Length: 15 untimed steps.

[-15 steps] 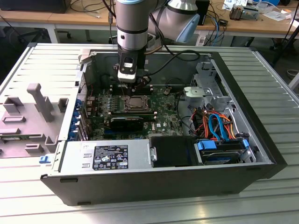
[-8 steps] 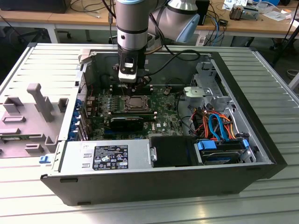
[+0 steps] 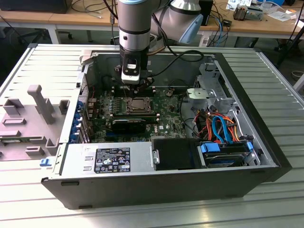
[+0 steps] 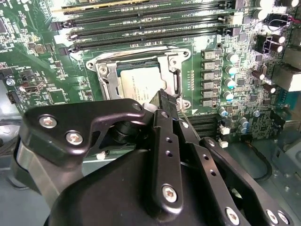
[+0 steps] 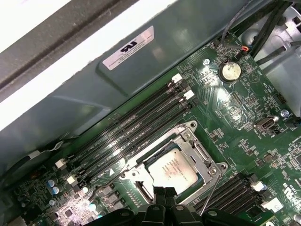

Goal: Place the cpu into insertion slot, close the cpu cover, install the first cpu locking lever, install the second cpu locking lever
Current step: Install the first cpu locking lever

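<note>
First wrist view: the pressed-together gripper (image 5: 164,194) hides one edge of the cpu cover (image 5: 197,150) framing the cpu (image 5: 171,167).

Exterior view high over case (image 3: 142,187); both wrist views near insertion slot (image 4: 107,75) (image 5: 203,161).

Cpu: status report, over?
Pincer shut, at the socket's edge. Cpu seated in insertion slot, cpu cover down over it. Nothing blocking.
</note>
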Each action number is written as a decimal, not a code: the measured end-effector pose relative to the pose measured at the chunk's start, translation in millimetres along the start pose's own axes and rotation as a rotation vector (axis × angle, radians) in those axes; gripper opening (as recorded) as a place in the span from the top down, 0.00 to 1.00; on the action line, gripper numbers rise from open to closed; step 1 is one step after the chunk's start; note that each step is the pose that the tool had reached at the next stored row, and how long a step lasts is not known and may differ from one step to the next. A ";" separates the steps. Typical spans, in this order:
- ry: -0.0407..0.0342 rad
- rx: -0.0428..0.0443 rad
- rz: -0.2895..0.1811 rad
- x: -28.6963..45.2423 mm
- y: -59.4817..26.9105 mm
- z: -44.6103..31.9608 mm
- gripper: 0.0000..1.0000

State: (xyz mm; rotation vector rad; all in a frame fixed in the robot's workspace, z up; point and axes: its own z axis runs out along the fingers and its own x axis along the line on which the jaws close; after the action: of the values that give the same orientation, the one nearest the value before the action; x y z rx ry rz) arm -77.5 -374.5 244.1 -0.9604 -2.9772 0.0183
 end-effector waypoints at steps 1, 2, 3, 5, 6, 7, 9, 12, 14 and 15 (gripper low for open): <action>-0.0001 0.0000 -0.004 0.0 0.0 0.0 0.89; -0.0001 0.0001 -0.006 0.0 0.0 0.0 0.89; -0.0001 0.0001 -0.008 0.0 0.0 0.0 0.89; -0.0002 0.0001 -0.013 0.0 0.0 0.0 0.89; -0.0003 0.0001 -0.015 0.0 0.0 0.0 0.89; -0.0003 0.0001 -0.017 0.0 0.0 0.0 0.89; -0.0004 0.0001 -0.023 0.0 0.0 0.0 0.89; -0.0005 0.0002 -0.031 0.0 0.0 0.0 0.89; -0.0005 0.0003 -0.034 0.0 0.0 0.0 0.89; -0.0006 0.0003 -0.038 0.0 0.0 0.0 0.89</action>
State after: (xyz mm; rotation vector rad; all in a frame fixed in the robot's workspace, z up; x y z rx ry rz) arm -77.5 -374.5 244.1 -0.9044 -2.9950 0.0187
